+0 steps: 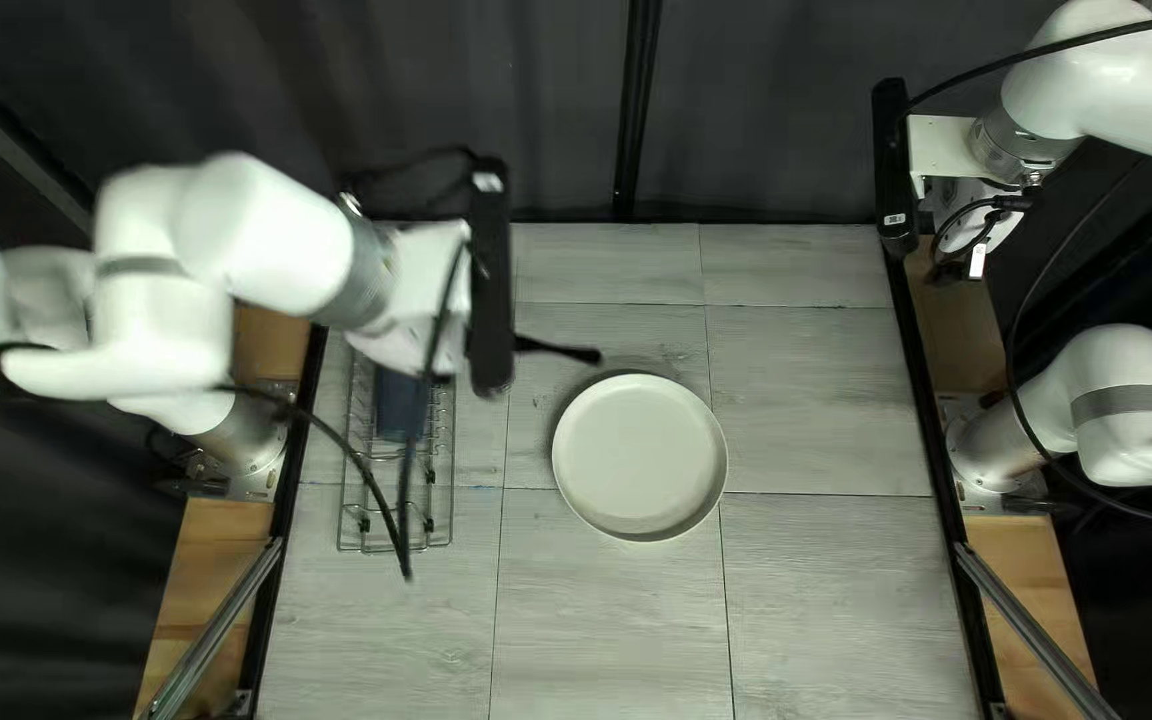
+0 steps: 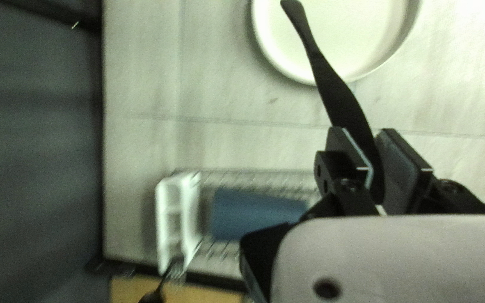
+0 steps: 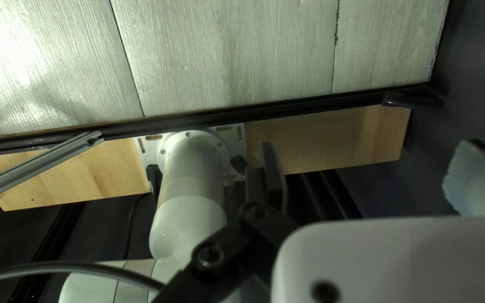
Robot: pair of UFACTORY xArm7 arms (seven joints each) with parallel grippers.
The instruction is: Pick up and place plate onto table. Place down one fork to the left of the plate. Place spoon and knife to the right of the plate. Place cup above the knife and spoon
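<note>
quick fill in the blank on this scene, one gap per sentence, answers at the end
The gripper that holds the black utensil is the ____ one.
The cup lying in the wire rack is ____ in colour.
On the table, the number of plates in view is ____.
The right gripper is not shut but ____.

Missing words: left; blue; one; open

One view slants down from above the table's (image 1: 603, 627) near edge, facing far; the left wrist's, closer, shares the plate (image 1: 639, 456), the right wrist's the right arm's base (image 1: 990, 454).
</note>
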